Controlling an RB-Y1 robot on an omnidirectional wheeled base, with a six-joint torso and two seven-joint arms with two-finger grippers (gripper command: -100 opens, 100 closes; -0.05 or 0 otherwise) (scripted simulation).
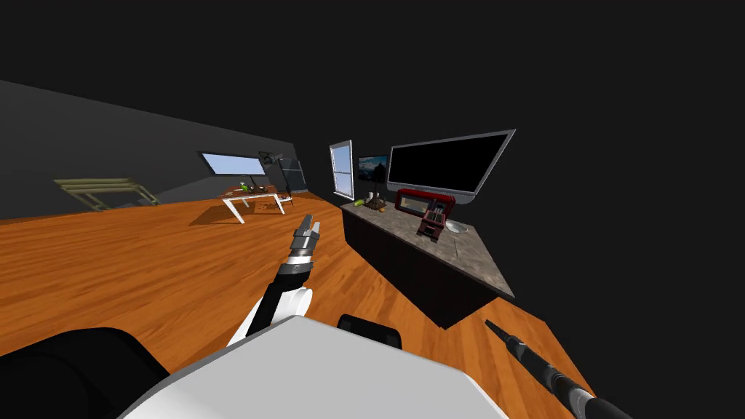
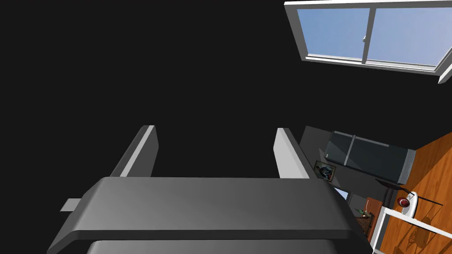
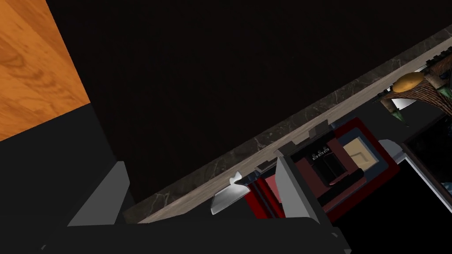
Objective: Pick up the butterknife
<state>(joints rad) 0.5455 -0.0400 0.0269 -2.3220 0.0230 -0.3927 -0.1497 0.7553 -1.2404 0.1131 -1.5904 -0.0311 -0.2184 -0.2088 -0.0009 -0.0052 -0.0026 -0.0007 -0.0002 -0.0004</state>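
**Head view.** The desk [image 1: 473,254] stands ahead and to the right. It carries a red machine [image 1: 431,218] with a pale dish [image 1: 456,227] just beside it. The butterknife cannot be made out; it presumably lies on this desk. The left jaws point out over the floor [image 1: 145,269], away from the desk.

**Left wrist view.** The left jaws stand apart and empty.

**Right wrist view.** The right jaws are spread and empty, and they face the desk's front edge. A pale grey piece [image 3: 225,198] sits by the machine — dish or knife cannot be told.

**Handling.** Expect a light, stiff, thin and smooth item lying flat. Pinch the handle across its narrow sides near mid-length — not the blade.
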